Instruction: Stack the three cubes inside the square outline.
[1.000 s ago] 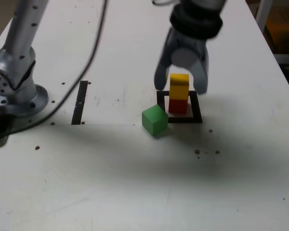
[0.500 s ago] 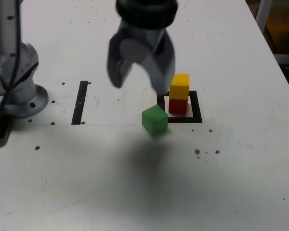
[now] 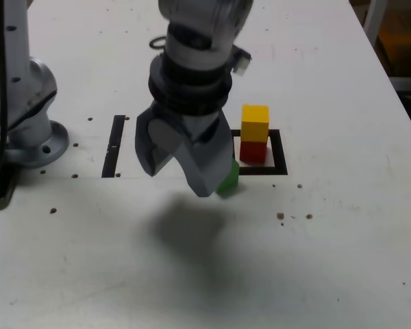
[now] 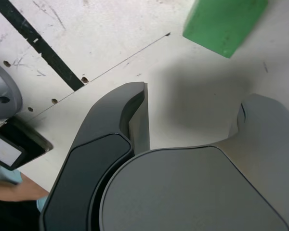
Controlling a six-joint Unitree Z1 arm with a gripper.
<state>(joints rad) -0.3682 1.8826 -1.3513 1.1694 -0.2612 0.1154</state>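
The yellow cube stands on the red cube inside the square outline of black tape. The green cube lies on the table just outside the outline's corner, toward the exterior view's left, and is mostly hidden behind one finger. My gripper hangs open above the table beside the green cube, empty. In the wrist view the green cube lies beyond the open gripper, not between its fingers.
A straight black tape strip lies to the exterior view's left of the gripper. The arm's grey base stands at the left edge, with a cable running off it. Small dark specks dot the white table.
The open gripper has left the yellow-on-red stack, swung toward the exterior view's left and come down nearer the camera, and now covers most of the green cube. The cubes have not moved.
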